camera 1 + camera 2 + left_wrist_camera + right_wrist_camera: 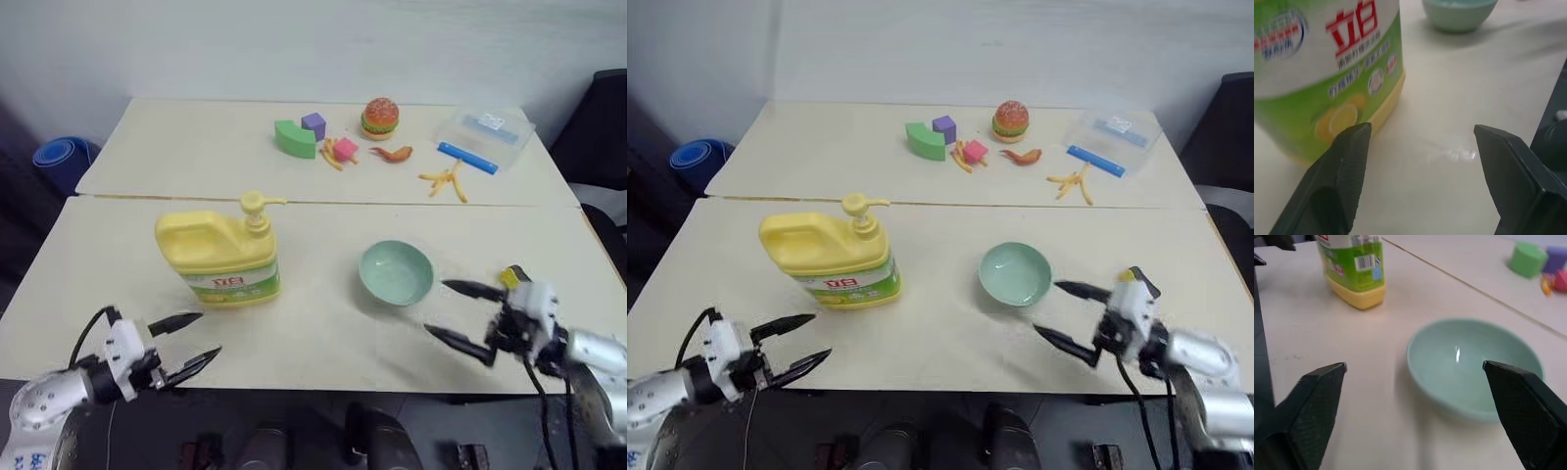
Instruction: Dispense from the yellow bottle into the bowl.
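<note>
Grippers open at table front edge.

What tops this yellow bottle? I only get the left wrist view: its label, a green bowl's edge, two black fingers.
Observer: The yellow bottle has a yellow pump, spout turned toward the bowl.
Operator: Where's the other arm?
Observer: The right gripper stands open beside the bowl, touching nothing.
Operator: Anything else around?
Observer: A toy burger, coloured blocks and a clear box, farther back on the table.
</note>
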Available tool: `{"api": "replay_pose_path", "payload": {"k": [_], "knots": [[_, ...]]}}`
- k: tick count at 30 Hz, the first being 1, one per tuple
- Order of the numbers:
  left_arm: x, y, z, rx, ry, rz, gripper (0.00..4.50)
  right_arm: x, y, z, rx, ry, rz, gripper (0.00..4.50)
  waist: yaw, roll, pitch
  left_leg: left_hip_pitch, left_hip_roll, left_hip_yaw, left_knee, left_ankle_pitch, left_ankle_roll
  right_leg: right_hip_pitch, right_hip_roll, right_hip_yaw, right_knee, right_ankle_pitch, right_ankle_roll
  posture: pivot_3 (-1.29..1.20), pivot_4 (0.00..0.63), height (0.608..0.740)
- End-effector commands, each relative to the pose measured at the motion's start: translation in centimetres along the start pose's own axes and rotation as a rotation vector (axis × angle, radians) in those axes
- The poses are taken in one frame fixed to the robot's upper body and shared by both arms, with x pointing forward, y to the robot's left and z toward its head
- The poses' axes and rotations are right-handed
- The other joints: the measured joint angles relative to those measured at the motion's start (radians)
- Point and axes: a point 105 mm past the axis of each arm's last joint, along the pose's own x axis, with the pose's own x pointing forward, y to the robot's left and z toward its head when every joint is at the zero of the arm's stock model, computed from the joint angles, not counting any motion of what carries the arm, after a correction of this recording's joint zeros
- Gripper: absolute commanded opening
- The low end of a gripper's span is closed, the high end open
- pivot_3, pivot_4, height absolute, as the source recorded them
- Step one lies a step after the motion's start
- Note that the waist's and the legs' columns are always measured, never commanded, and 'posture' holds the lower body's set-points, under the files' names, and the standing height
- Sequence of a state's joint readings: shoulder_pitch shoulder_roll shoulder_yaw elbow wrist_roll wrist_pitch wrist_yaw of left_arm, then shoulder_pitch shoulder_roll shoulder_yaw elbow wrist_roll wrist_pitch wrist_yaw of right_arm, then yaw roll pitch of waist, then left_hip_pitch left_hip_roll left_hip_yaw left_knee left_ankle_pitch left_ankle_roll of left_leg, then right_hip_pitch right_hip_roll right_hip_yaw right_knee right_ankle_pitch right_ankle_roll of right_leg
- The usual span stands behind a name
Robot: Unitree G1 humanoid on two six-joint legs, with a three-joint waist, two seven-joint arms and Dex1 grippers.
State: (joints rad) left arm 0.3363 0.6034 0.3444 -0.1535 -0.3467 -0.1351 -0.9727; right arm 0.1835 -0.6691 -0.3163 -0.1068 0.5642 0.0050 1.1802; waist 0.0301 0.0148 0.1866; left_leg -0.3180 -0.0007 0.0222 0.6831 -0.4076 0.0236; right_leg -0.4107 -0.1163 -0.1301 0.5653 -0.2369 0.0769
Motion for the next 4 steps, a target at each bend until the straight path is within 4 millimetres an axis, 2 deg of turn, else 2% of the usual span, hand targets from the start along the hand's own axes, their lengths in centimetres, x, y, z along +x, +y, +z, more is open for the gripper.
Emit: {"api": "replay_pose_path", "payload": {"k": [1,4], "knots": [[-1.04,0.55,-0.72,0.040,0.019,0.072,3.38,-1.80,0.61,0.41,-0.060,-0.028,-0.043,4.48,-0.003,0.000,0.000,0.000,0.000,0.000,0.000,-0.002,0.003,0.001,0.000,0.000,0.000,0.000,0.000,0.00,0.150,0.740],[-1.39,0.66,-1.53,0.036,0.043,0.091,3.38,-2.07,0.76,-0.38,-0.089,-0.013,-0.067,4.48,-0.011,0.000,0.000,0.001,0.003,0.002,0.000,-0.002,0.004,0.000,0.001,0.001,0.002,-0.001,-0.001,0.00,0.150,0.740]]}}
